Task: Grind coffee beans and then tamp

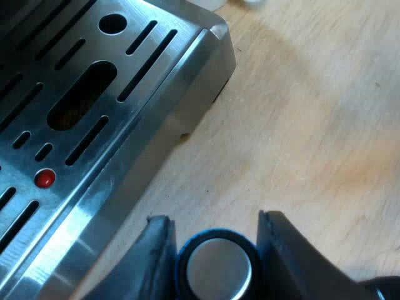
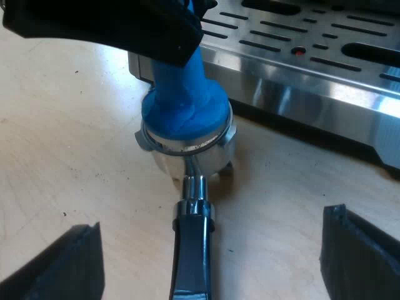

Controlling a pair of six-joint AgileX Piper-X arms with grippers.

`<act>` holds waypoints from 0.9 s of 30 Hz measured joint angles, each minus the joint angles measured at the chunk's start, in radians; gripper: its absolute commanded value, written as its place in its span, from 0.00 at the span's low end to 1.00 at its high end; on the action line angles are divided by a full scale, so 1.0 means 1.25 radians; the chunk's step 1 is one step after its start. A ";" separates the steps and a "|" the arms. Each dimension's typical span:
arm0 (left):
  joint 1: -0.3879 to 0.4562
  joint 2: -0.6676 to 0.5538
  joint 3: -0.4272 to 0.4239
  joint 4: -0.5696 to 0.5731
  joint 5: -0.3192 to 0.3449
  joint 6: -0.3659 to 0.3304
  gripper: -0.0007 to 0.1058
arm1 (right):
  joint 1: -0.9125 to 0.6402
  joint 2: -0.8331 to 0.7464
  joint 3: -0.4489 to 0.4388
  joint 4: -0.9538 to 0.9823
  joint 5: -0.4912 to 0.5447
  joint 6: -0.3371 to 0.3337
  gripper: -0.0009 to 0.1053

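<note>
The blue tamper (image 2: 181,106) hides the holder's (image 2: 164,161) basket; the left fingers (image 2: 112,25) cover its top; the handle (image 2: 190,250) is cut off.

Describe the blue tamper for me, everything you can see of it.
The tamper is matte blue and rough-surfaced, a narrow neck flaring to a wide base. It stands about upright, its base seated in the metal holder on the wooden table, close to the espresso machine's front. From above, its top is a silvery disc ringed in blue. The left gripper clamps that top between its fingers.
</note>
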 measured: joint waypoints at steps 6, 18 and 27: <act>0.000 0.000 0.000 0.000 -0.014 0.000 0.01 | 0.000 0.000 0.000 0.000 0.000 0.000 0.69; 0.000 0.000 0.000 0.000 -0.032 0.031 0.01 | 0.000 0.000 0.000 0.000 0.000 0.000 0.69; 0.000 0.000 0.008 0.000 -0.035 0.031 0.01 | 0.000 0.000 0.000 0.000 0.000 0.000 0.69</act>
